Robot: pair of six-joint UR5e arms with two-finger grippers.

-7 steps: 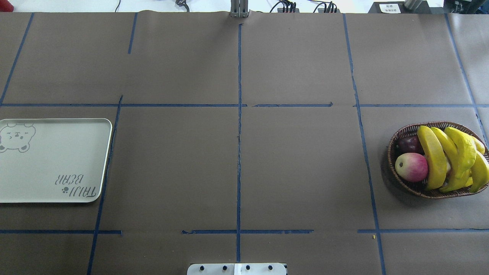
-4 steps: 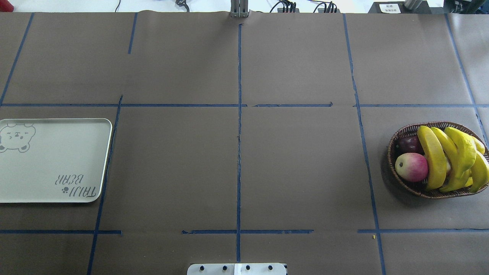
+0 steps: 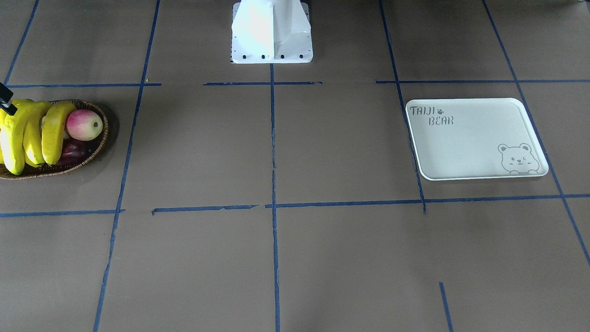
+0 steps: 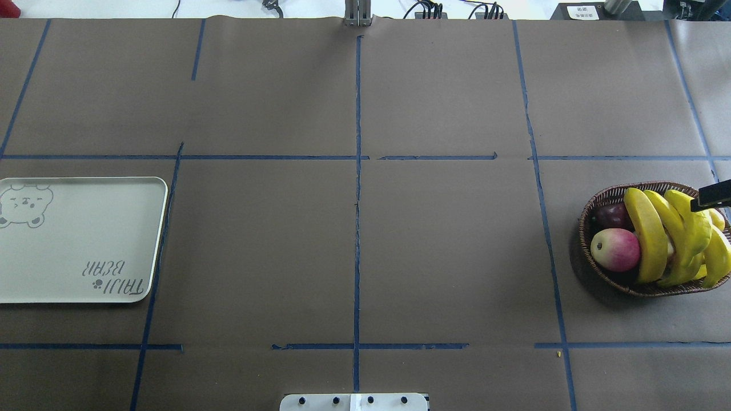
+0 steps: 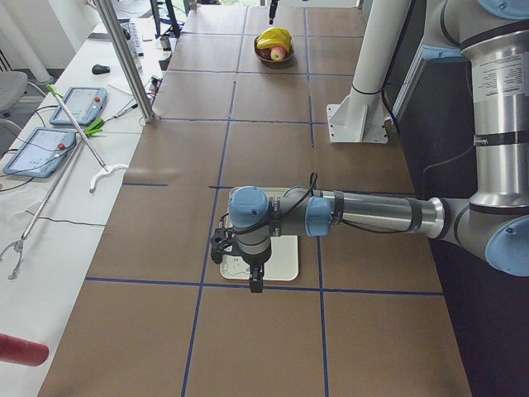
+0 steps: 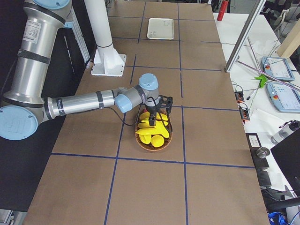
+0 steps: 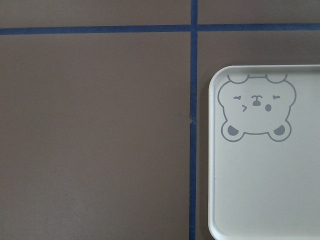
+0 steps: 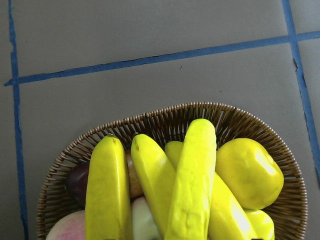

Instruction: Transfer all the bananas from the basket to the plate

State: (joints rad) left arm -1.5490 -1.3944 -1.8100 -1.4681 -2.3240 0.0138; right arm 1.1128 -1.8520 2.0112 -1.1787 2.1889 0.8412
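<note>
The right fingers hover above the bananas in the basket

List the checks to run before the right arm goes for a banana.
1. Bananas reachable: ok. The bananas lie on top of the other fruit in the basket.
2. Right end effector in position: ok. It hangs above the basket and bananas.
3. Right end effector open: ok. Its fingers are spread.
4. Plate free: ok. No fruit lies on it.
5. Left end effector clear of the drop spot: probably not ok. It hangs at the plate's bear end.
</note>
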